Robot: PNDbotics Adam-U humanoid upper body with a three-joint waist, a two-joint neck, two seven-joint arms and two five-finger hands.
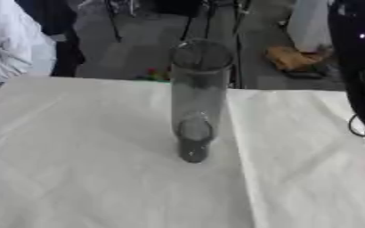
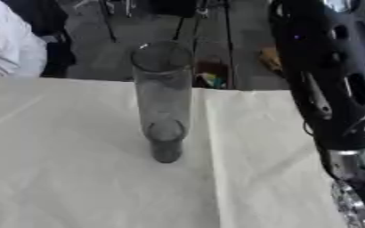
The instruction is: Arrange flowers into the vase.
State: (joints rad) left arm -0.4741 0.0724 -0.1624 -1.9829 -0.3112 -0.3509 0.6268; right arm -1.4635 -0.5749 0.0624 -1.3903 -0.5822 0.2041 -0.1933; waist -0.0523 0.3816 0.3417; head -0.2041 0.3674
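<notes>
Glass vase [image 1: 198,100] upright mid bench [image 1: 76,169], no flowers inside. None on bench. Right arm [image 2: 334,80] at right edge; hands unseen, fingers' state unknowable. Task looks unstarted.

Clear grey-tinted vase [image 1: 196,98], plain white tablecloth [image 1: 76,156], black-and-silver robot arm [image 2: 326,80]

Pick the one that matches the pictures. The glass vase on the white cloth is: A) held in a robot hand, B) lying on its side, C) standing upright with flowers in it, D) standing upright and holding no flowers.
D: the vase stands upright on the white cloth, its clear tube shows no stems, and no hand touches it.
</notes>
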